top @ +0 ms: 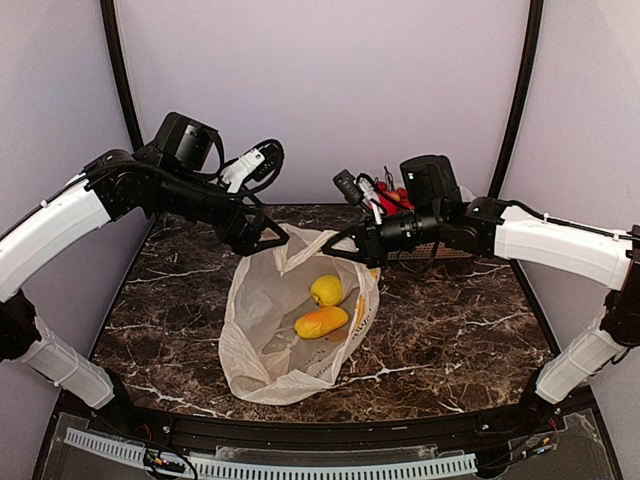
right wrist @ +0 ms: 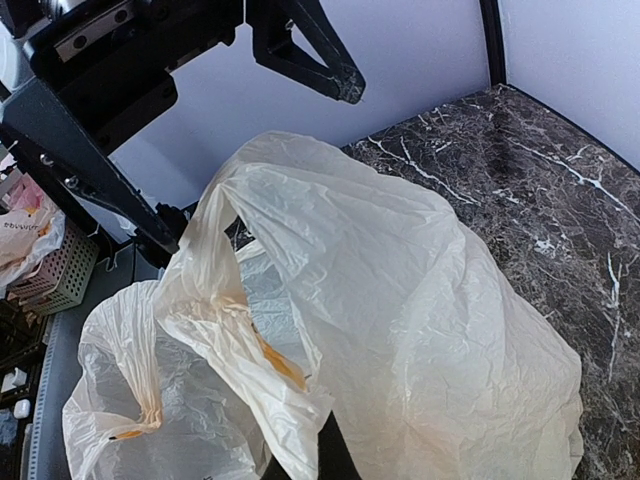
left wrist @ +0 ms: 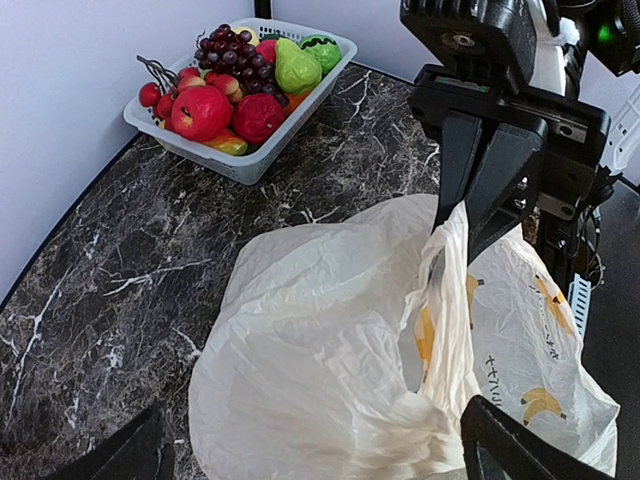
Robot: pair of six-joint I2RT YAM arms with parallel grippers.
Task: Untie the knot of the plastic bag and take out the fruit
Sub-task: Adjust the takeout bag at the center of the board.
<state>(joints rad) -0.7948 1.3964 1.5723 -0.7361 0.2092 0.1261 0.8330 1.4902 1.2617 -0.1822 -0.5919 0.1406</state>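
Observation:
The plastic bag (top: 285, 330) lies in the middle of the table with its mouth pulled open. No knot shows. Inside it lie two pieces of fruit, a yellow lemon (top: 326, 290) and a yellow-orange mango-like piece (top: 321, 322). My right gripper (top: 346, 246) is shut on the bag's far right edge and holds a strip of plastic (left wrist: 455, 250) up; its dark fingers (right wrist: 335, 462) pinch the film. My left gripper (top: 272, 242) stands open at the mouth's far left side. In the left wrist view its fingers (left wrist: 515, 448) straddle the raised plastic (left wrist: 330, 380) without closing.
A white mesh basket (left wrist: 185, 138) full of fruit, with a red apple (left wrist: 200, 112) and purple grapes (left wrist: 235, 58), stands at the back right, partly hidden behind the right arm (top: 450, 254). Walls close the table's back and sides.

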